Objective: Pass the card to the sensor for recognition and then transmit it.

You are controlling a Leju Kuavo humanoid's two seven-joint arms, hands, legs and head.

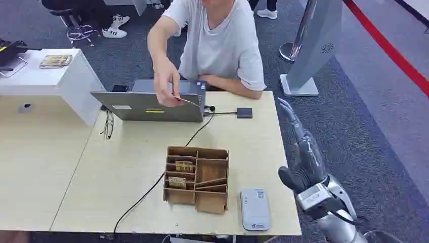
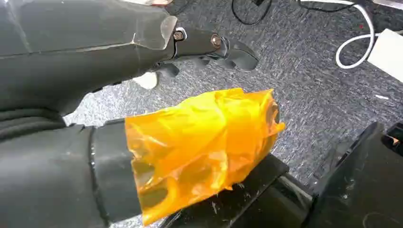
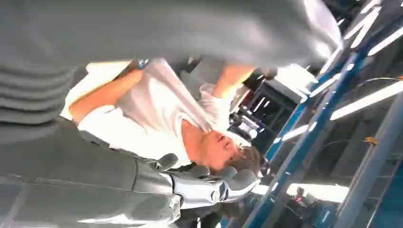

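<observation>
A person behind the table pinches a thin card over the grey laptop. The grey card sensor lies flat near the table's front edge. A wooden divided box beside it holds more cards. My right hand is raised past the table's right edge, fingers stretched toward the person, holding nothing. In the right wrist view its fingers reach past the person's white shirt, by the head. My left hand hangs over grey carpet, its thumb wrapped in orange film, with nothing in it.
A black cable runs from the laptop across the table to its front edge. A small dark device and glasses lie near the laptop. A white cabinet stands at back left, a grey kiosk stand at back right.
</observation>
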